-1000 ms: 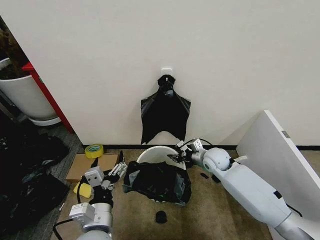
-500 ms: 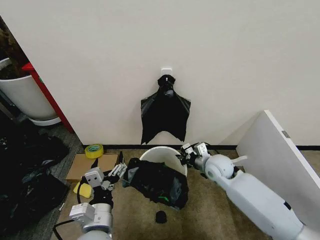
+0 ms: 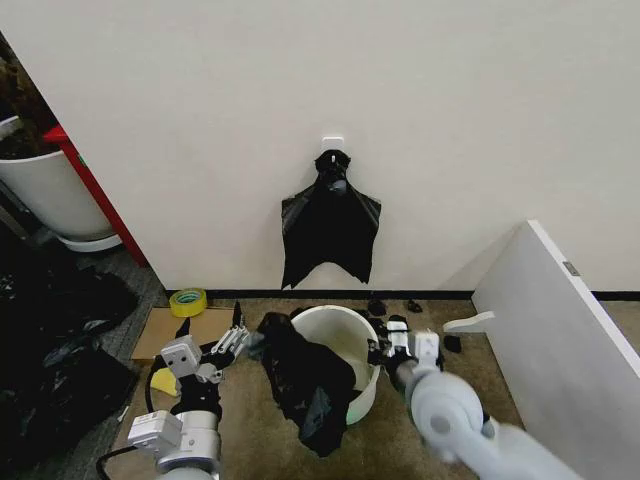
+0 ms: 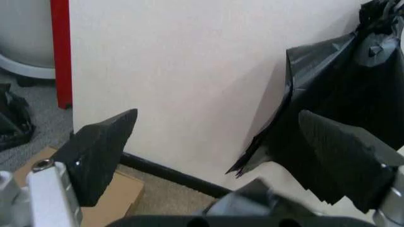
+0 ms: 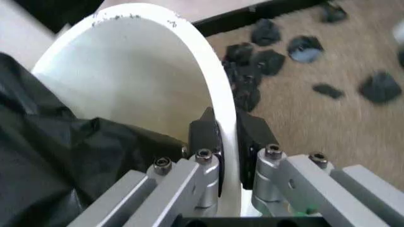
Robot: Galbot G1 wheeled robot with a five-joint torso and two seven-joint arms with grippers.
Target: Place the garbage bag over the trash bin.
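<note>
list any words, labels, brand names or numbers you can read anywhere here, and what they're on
None can be read.
The round white plastic trash bin shows no print.
The crinkled black plastic garbage bag shows none.
The yellow tape roll and flat brown cardboard show no legible marking.
A small tag on the leaning white board is too small to read.

Head camera looks down toward the wall; the right wrist camera sits close to the trash bin [image 5: 215, 85] rim, the left one faces the wall and the hanging black bag.
</note>
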